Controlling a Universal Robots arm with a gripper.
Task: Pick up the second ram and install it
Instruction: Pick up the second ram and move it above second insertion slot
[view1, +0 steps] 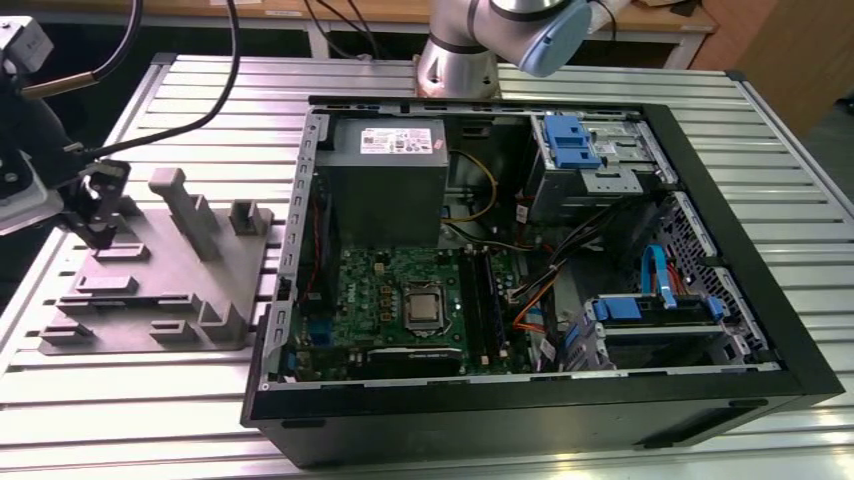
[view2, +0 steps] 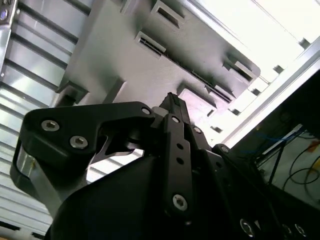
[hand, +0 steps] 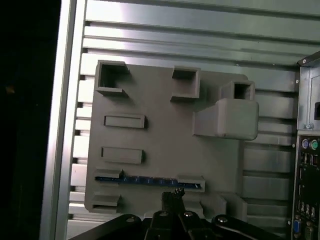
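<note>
the arm (view1: 458, 55) is a smooth silver-grey tube with a pale blue cap (view1: 551, 42) on its joint, and thick black cables (view1: 235, 60) run toward the wrist. the claw (view2: 172, 102) is matte black, built of flat angular links (view2: 177, 150) pinned with round silver screws (view2: 78, 142).

second ram (hand: 150, 180), ends hidden; gripper (hand: 172, 195) — cropped

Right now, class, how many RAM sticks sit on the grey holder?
1. The second ram stands on edge between two brackets of the grey holder, close to the gripper. Others inside the computer case may be hidden.
</note>
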